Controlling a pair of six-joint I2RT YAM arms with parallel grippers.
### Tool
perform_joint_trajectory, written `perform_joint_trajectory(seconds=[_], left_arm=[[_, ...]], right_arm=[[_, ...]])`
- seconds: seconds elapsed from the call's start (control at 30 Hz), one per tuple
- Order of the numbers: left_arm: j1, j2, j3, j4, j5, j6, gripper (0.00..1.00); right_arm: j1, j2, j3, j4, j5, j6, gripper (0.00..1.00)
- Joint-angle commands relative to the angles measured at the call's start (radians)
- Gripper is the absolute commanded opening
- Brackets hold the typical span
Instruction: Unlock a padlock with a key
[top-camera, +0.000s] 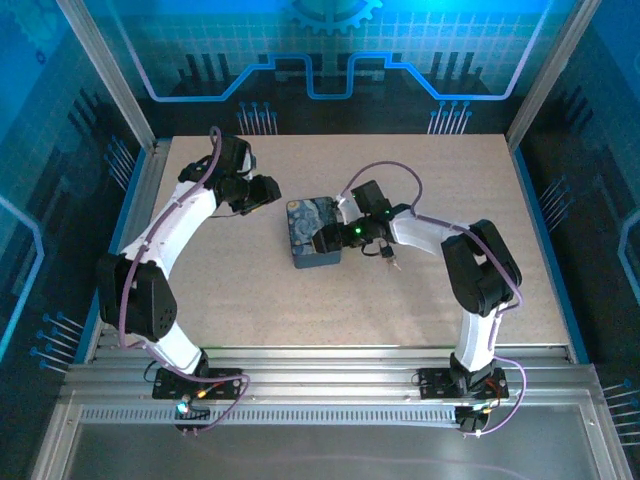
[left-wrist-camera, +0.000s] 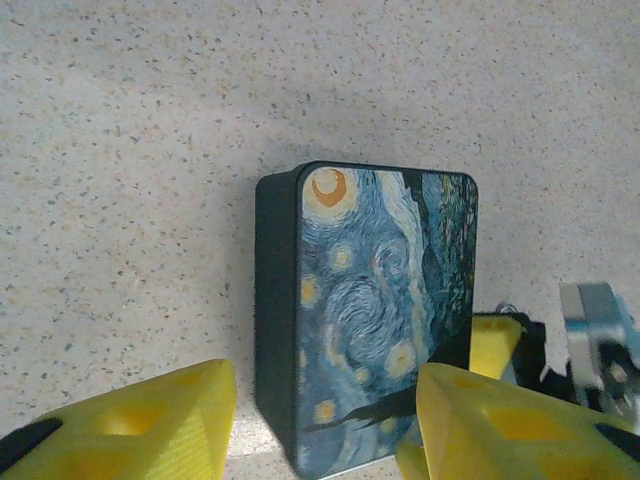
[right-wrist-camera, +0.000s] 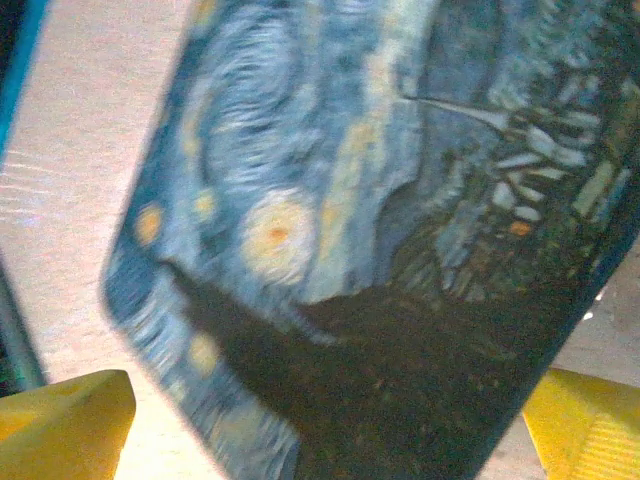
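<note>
A dark box (top-camera: 308, 228) with a blue-and-yellow swirl picture lies mid-table. My right gripper (top-camera: 330, 240) hovers over its right part. In the right wrist view the gripper (right-wrist-camera: 325, 440) is open, its yellow fingers (right-wrist-camera: 62, 420) standing either side of the box (right-wrist-camera: 380, 200). My left gripper (top-camera: 264, 192) is left of the box and apart from it. It (left-wrist-camera: 325, 400) is open and holds nothing, looking at the box (left-wrist-camera: 380, 300). A tiny dark thing (top-camera: 388, 256) lies right of the box, too small to tell if it is the padlock. Where the key is can't be made out.
The speckled tabletop (top-camera: 250, 290) has free room in front of the box and at the far right. Metal frame posts (top-camera: 110, 70) and glowing blue panels wall in the sides and back. One yellow finger of the right gripper (left-wrist-camera: 497, 345) pokes in beside the box.
</note>
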Motion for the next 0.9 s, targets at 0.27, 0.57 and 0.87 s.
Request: perform_joint_trajectory(seconds=[0.27,0.57,0.87], left_arm=[[0.013,-0.059,-0.119,0.112,-0.198,0.06,0.99],[0.055,-0.221,-0.576,0.663,-0.596,0.379,0.99],[0.08,-0.157,-0.875,1.2,-0.531,0.512,0.99]], right_arm=[[-0.278,-0.215,-0.119,-0.059,0.085,-0.06,1.0],[-0.352,-0.565,-0.439,0.205,0.587,-0.284,1.0],[-0.521,-0.508,-0.634,0.51,0.556,-0.251,1.0]])
